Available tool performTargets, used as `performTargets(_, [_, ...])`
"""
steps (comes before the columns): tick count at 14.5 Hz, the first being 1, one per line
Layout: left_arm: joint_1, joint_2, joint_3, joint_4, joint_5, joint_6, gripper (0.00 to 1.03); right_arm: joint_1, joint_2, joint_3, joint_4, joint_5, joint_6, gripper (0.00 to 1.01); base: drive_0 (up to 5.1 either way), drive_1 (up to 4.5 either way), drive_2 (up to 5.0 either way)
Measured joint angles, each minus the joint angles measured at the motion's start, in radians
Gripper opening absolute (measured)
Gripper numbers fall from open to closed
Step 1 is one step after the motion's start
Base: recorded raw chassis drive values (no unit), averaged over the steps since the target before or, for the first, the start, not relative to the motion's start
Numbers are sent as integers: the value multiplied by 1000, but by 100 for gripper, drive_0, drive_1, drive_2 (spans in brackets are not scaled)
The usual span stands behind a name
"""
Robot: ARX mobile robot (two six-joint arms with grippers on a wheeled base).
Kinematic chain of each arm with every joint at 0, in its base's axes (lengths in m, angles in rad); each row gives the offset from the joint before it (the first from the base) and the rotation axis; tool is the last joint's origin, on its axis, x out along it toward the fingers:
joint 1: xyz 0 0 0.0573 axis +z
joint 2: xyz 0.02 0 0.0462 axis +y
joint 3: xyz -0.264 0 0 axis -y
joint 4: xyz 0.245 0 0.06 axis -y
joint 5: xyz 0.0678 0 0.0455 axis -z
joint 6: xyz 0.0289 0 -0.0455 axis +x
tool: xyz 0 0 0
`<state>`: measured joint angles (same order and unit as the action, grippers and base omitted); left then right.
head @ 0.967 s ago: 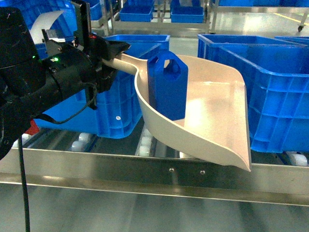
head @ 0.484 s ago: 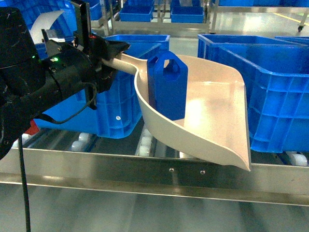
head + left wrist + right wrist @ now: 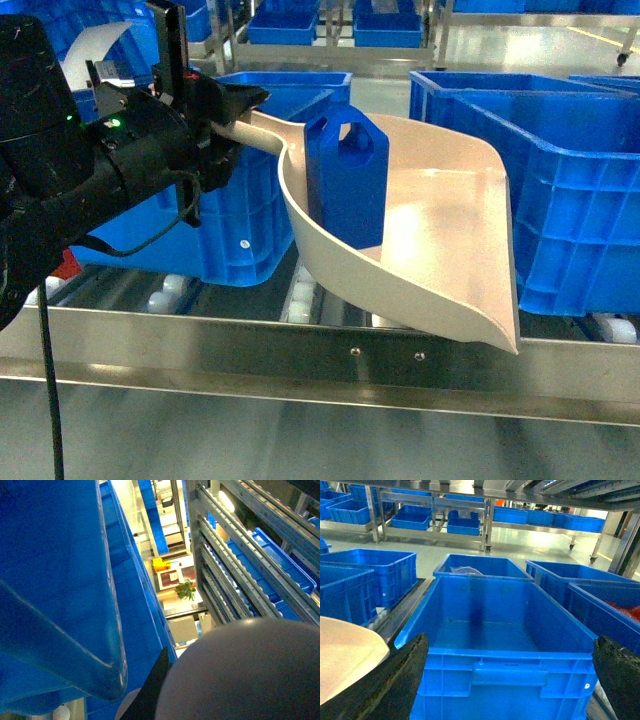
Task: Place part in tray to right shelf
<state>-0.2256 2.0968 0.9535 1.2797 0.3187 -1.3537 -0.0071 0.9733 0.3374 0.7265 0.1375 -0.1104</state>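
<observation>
From the head camera, a cream dustpan-shaped tray (image 3: 440,250) is held above a stainless-steel roller shelf (image 3: 350,360), between two large blue crates. The left hand (image 3: 225,110), black and bulky, comes in from the left and is clamped on the tray's long handle, where the handle meets the scoop. A small bright-blue part (image 3: 347,180), shaped like a mini jerrycan with a loop handle on top, stands upright inside the tray, against the scoop's back wall near the handle. The tray's wide flat lip points toward the lower right and reaches over the shelf's flat front rail; whether it touches the rail cannot be told. White rollers (image 3: 165,292) show under the left blue crate (image 3: 250,200), and another blue crate (image 3: 570,200) sits just beside the tray on the right. The left wrist camera shows a blue crate wall (image 3: 65,595) very close, metal roller rails (image 3: 240,575) and a blurred grey rounded shape low in the picture. The right wrist camera looks into an open blue crate (image 3: 500,640), with the right hand's two dark fingers (image 3: 395,680) spread wide at the lower corners, holding nothing, and a cream edge of the tray (image 3: 345,655) at lower left.
</observation>
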Motion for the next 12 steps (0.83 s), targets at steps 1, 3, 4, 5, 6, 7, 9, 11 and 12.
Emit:
performTargets(1, [0, 0, 0, 0, 0, 0, 13, 0, 0, 0, 0, 0, 0, 98, 0, 0, 0])
performTargets(3, [0, 0, 0, 0, 0, 0, 13, 0, 0, 0, 0, 0, 0, 98, 0, 0, 0])
performTargets(4, [0, 0, 0, 0, 0, 0, 13, 0, 0, 0, 0, 0, 0, 98, 0, 0, 0])
performTargets(5, [0, 0, 0, 0, 0, 0, 13, 0, 0, 0, 0, 0, 0, 98, 0, 0, 0])
performTargets(6, [0, 0, 0, 0, 0, 0, 13, 0, 0, 0, 0, 0, 0, 98, 0, 0, 0])
performTargets(7, [0, 0, 0, 0, 0, 0, 13, 0, 0, 0, 0, 0, 0, 98, 0, 0, 0])
performTargets(9, [0, 0, 0, 0, 0, 0, 13, 0, 0, 0, 0, 0, 0, 98, 0, 0, 0])
performTargets(11, [0, 0, 0, 0, 0, 0, 13, 0, 0, 0, 0, 0, 0, 98, 0, 0, 0])
performTargets(12, [0, 0, 0, 0, 0, 0, 13, 0, 0, 0, 0, 0, 0, 98, 0, 0, 0])
